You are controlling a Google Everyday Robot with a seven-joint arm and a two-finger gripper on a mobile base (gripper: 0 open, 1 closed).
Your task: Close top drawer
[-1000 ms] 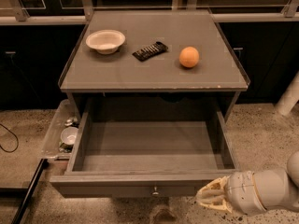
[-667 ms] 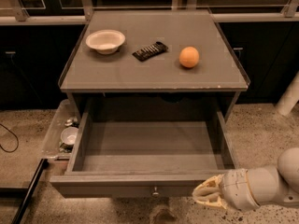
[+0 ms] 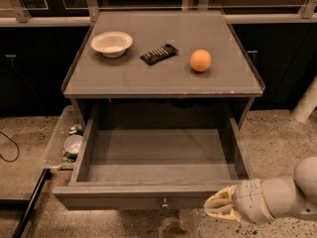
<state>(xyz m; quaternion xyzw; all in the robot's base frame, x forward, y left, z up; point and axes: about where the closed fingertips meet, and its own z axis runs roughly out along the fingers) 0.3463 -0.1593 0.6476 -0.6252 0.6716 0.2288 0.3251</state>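
One gripper (image 3: 218, 208), cream-coloured, on a pale rounded arm entering from the lower right. It sits low, at the right end of the drawer's front panel, pointing left toward it. Whether it is spread or pressed together cannot be told. Nothing is seen in its hold. Whether it touches the panel cannot be told; it lies at least just beside the panel's lower right corner.

One top drawer (image 3: 124, 201), grey wood, pulled far out from under the table top toward the camera. Its grey floor and side walls are in full view. Long flat front panel, with one small round metal knob (image 3: 164, 202) at centre.

One clear tray (image 3: 55, 142), left of the drawer and low beside the table. It holds a small white cup or bowl (image 3: 73, 144) and some small metal pieces, too small to identify.

One grey table top (image 3: 163, 81), square, above the drawer. On it, well apart from each other:
- one white bowl (image 3: 112, 43), upright, rear left;
- one flat black ridged item (image 3: 158, 54), lying at a slant, middle;
- one orange (image 3: 200, 60), right of the black item.

Surroundings: speckled stone floor (image 3: 280, 133); dark cabinets along the back behind a metal rail; a dark cable (image 3: 9, 150) looping on the floor at left; a black bar (image 3: 28, 207) at lower left; a white post (image 3: 307, 100) leaning at the right edge.
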